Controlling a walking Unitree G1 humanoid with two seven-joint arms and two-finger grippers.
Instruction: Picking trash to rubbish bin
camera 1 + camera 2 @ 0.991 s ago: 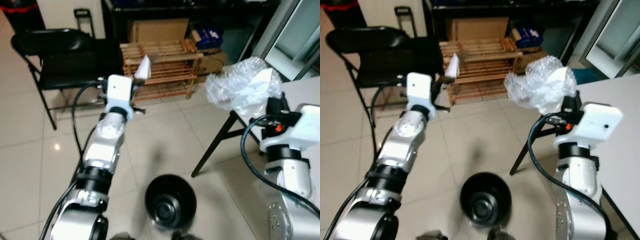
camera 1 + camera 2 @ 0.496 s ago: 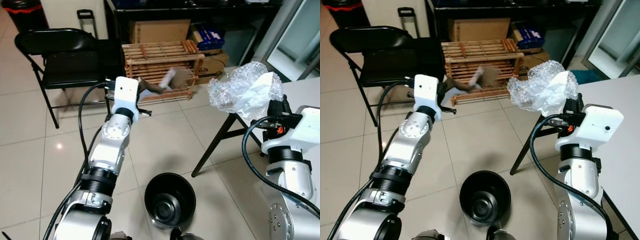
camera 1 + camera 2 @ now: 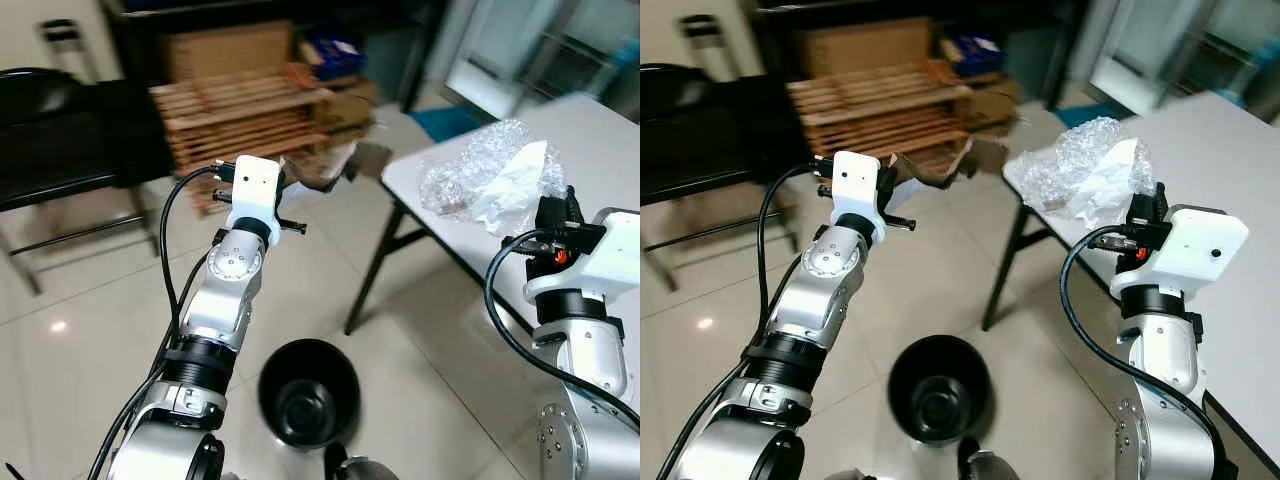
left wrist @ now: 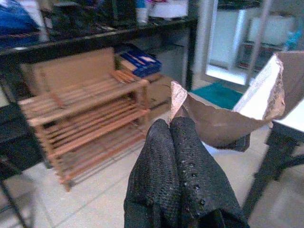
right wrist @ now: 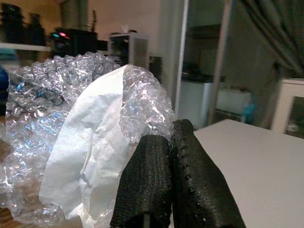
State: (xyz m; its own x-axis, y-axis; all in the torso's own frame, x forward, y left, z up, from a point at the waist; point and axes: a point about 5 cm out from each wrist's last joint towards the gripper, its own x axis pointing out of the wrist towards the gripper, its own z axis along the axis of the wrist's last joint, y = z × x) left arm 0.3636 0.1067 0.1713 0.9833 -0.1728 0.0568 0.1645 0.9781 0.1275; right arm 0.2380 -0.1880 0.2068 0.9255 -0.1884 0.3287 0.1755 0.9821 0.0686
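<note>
White desk [image 3: 1240,150] is seen at the right, with a wooden rack [image 3: 240,110] on the tiled floor further back. Black rubbish bin [image 3: 308,392] stands on the floor between the two raised arms. A bundle of bubble wrap and white paper [image 5: 85,147] is pinched by the right claw [image 5: 166,137], whose fingers are pressed together on it, above the desk edge. A torn piece of brown cardboard [image 4: 228,118] is clamped by the closed left claw [image 4: 170,124], held high above the bin.
</note>
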